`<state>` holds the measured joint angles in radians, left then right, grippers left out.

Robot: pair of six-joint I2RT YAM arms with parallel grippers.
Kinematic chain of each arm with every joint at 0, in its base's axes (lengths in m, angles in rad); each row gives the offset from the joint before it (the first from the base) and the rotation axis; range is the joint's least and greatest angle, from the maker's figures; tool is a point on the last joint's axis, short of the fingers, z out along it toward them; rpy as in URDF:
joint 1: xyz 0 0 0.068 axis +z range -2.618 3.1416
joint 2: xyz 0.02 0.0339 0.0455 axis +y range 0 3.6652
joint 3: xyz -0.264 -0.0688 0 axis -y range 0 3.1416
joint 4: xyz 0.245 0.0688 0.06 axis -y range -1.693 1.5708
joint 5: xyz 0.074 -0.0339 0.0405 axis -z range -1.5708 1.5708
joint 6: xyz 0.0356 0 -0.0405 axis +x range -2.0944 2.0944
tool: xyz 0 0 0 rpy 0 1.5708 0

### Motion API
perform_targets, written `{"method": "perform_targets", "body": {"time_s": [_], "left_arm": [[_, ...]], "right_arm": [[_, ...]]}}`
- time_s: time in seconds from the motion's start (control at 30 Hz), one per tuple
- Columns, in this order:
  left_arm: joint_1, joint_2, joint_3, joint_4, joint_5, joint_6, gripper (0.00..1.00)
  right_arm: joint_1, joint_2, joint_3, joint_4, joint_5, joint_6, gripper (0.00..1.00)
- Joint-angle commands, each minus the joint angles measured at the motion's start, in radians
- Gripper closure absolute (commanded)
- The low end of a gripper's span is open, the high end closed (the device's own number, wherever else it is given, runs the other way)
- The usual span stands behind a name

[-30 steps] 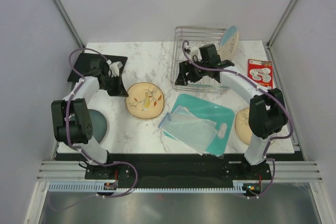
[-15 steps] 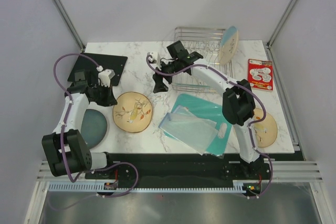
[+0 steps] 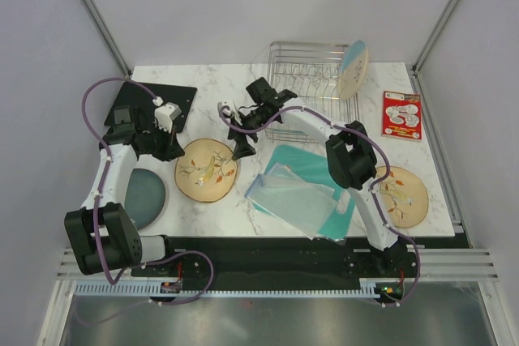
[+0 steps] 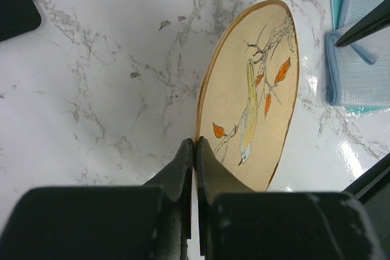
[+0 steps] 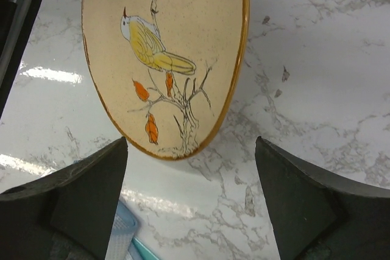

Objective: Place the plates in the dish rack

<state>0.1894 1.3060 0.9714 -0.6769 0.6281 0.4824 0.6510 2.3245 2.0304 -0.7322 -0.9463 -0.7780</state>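
A tan plate with a bird and leaf sprig is held up at mid-left above the marble. My left gripper is shut on its left rim; in the left wrist view the jaws pinch the rim of this plate. My right gripper is open and empty just off the plate's right edge, which shows in the right wrist view beyond the gripper. A second tan plate lies at the right. A dark grey-blue plate lies at the left. A cream-and-blue plate stands in the wire dish rack.
A teal cutting board with a light-blue mesh cloth lies right of the held plate. A black mat is at the back left. A red-and-white card is at the right edge.
The right arm swung left from the rack to the tan plate's right edge. The left gripper pulled that plate left and towards the front.
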Motion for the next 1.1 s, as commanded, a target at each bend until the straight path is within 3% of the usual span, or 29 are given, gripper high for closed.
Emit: {"method": "perform_targets", "body": {"time_s": [0.0,0.17,0.33,0.43,0.47,0.53,0.57,0.6,0.67,0.7,0.77,0.8,0.9,1.07], "left_arm": [[0.001,-0.027,0.081,0.092,0.116,0.028,0.98],[0.001,-0.054,0.061,0.151,0.113,0.002,0.97],[0.001,-0.059,0.038,0.178,0.096,-0.011,0.98],[-0.001,-0.057,0.032,0.197,0.085,-0.027,0.98],[0.001,-0.056,0.027,0.203,0.082,-0.037,0.98],[0.001,-0.054,0.026,0.217,0.062,-0.047,0.98],[0.001,-0.056,0.024,0.221,0.05,-0.06,0.98],[0.001,-0.056,0.023,0.227,0.035,-0.068,0.98],[0.001,-0.08,0.015,0.257,-0.06,-0.099,0.74],[0.001,-0.099,0.012,0.275,-0.153,-0.111,0.45],[0.001,-0.179,-0.011,0.35,-0.259,-0.166,0.19],[-0.001,-0.21,-0.019,0.373,-0.347,-0.174,0.01],[0.001,-0.331,-0.071,0.491,-0.468,-0.217,0.0],[0.001,-0.424,-0.184,0.652,-0.389,-0.309,0.0]], "right_arm": [[0.042,0.054,0.063,0.154,-0.107,0.067,0.07],[0.058,0.124,0.102,0.35,-0.164,0.332,0.08],[0.064,0.15,0.065,0.48,-0.164,0.439,0.14],[0.065,0.154,0.063,0.498,-0.146,0.483,0.4],[0.065,0.153,0.065,0.498,-0.128,0.493,0.6],[0.061,0.128,0.05,0.499,-0.099,0.513,0.9],[0.059,0.115,0.041,0.498,-0.079,0.514,1.0],[0.058,0.081,0.016,0.498,-0.039,0.511,1.0],[0.055,0.047,-0.001,0.498,-0.005,0.514,1.0],[0.05,0.011,-0.015,0.493,0.021,0.522,1.0],[0.042,-0.034,-0.016,0.479,0.055,0.56,1.0],[0.036,-0.081,-0.016,0.476,0.099,0.583,1.0],[0.01,-0.189,-0.004,0.476,0.164,0.677,1.0],[-0.04,-0.339,0.022,0.556,0.468,0.833,1.0]]}}
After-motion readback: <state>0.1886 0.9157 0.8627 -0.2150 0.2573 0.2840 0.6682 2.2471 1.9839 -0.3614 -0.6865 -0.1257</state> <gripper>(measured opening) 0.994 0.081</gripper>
